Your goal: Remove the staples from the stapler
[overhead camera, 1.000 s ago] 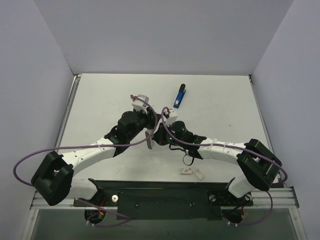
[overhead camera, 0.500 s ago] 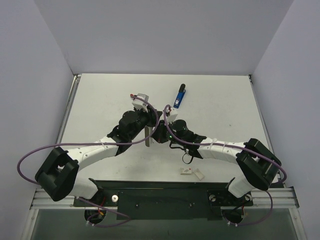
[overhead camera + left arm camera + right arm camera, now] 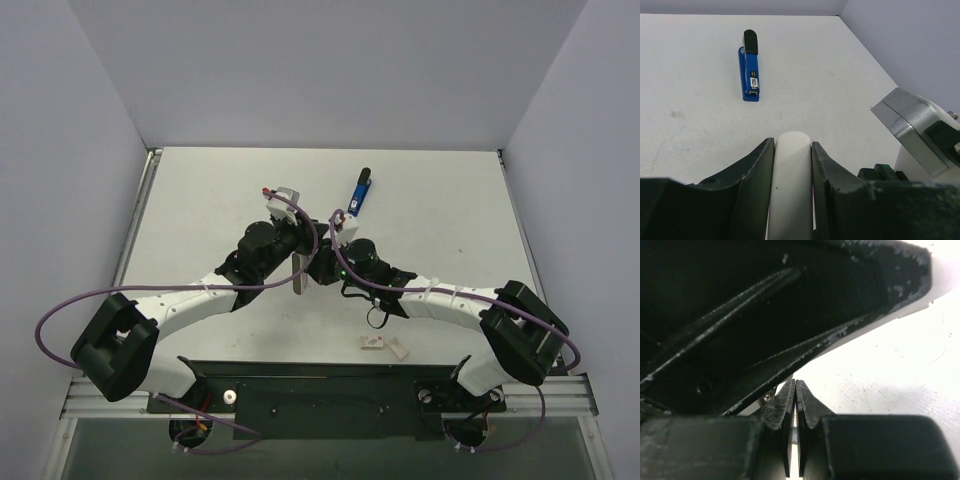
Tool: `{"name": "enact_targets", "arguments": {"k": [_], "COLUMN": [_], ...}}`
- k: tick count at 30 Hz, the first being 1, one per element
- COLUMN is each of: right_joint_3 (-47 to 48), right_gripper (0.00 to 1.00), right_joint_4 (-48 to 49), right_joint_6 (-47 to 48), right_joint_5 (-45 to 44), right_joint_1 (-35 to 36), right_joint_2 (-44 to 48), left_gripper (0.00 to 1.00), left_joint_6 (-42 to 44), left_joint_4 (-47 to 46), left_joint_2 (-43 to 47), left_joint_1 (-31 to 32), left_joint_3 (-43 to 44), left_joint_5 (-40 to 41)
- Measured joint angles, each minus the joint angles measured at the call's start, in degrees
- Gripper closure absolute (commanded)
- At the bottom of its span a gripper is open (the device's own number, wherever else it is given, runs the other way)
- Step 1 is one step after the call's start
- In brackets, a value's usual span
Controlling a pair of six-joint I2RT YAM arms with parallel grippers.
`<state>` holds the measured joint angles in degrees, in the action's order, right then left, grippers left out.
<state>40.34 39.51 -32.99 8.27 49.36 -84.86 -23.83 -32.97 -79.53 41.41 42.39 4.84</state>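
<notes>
A white stapler point(image 3: 297, 273) hangs above the middle of the table, with my left gripper point(image 3: 297, 258) shut on it. In the left wrist view its rounded white body point(image 3: 791, 175) fills the gap between my left gripper's point(image 3: 792, 142) fingers. My right gripper point(image 3: 318, 268) is shut and sits right against the stapler's right side. In the right wrist view my right gripper point(image 3: 795, 382) has its jaws pressed together under the dark bulk of the left gripper; I cannot tell if anything thin is pinched there. No staples show.
A small blue stapler with a black end point(image 3: 359, 192) point(image 3: 750, 72) lies on the table beyond the grippers. Two small white pieces point(image 3: 385, 346) lie near the front edge. Grey walls close in the left, back and right sides.
The white stapler has turned from slanted to nearly straight in the top view. Both grippers have shifted slightly and stay pressed close together.
</notes>
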Motion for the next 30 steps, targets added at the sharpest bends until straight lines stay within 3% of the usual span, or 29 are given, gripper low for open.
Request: {"name": "enact_targets", "arguments": {"k": [11, 15, 19, 23, 25, 30], "right_joint_3": [-0.04, -0.04, 0.85, -0.57, 0.09, 0.17], "right_gripper": [1.00, 1.00, 1.00, 1.00, 1.00, 1.00], "right_joint_4": [-0.83, 0.37, -2.99, 1.33, -1.64, -0.81], "right_joint_6": [-0.55, -1.14, -1.07, -3.43, -3.19, -2.36], "right_joint_5": [-2.03, 1.84, -1.31, 4.42, 1.09, 2.40], "right_joint_1": [-0.44, -1.18, -0.15, -2.10, -2.12, -1.40], "right_joint_2": [0.00, -0.31, -0.33, -0.57, -0.59, -0.59], "left_gripper": [1.00, 1.00, 1.00, 1.00, 1.00, 1.00], "left_joint_6": [-1.03, -1.01, -0.98, -0.98, -1.01, -1.01], "left_joint_4": [1.09, 1.14, 1.27, 1.70, 1.90, 2.47], "left_joint_2": [0.63, 1.36, 1.40, 1.40, 1.40, 1.40], "left_joint_1": [0.00, 0.00, 0.00, 0.00, 0.00, 0.00], "left_joint_3": [-0.55, -0.52, -0.55, -0.52, -0.52, -0.55], "left_joint_5": [-0.42, -0.39, -0.39, -0.37, -0.37, -0.35]}}
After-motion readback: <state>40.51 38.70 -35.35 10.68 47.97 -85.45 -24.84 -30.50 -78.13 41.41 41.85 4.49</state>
